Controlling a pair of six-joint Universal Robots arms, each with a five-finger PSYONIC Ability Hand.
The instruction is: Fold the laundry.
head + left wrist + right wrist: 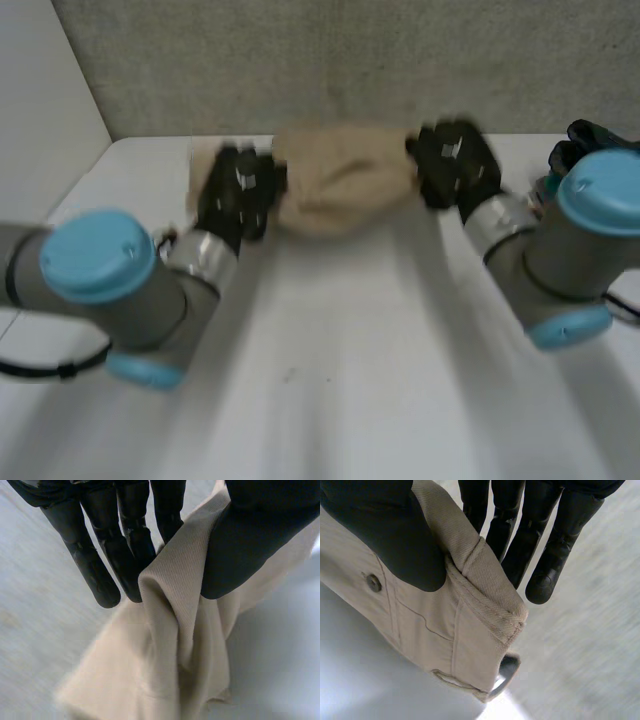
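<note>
Left wrist view: my left hand (250,540) pinches a fold of the beige garment (165,665) between the thumb and the straight fingers (125,555), which lie close together. The ribbed cloth rises in a ridge at the fingertips. Below them it falls away in loose folds over the white table (40,630).

Right wrist view: my right hand (395,535) pinches the garment's thick, stitched waistband (490,600) between the thumb and the fingers (545,550), which are also held side by side. A small round button (373,582) sits on the cloth just beside the thumb tip.

Head view: my 2 hands hold opposite ends of the garment, the left hand at its left end and the right hand at its right end. The cloth is bunched into a rounded heap between them, at the far side of the table, near the grey wall (350,60). My left arm (100,260) and right arm (590,220), grey with light-blue caps, reach forward from the near side. I cannot tell whether the cloth rests on the table or hangs above it.
</note>
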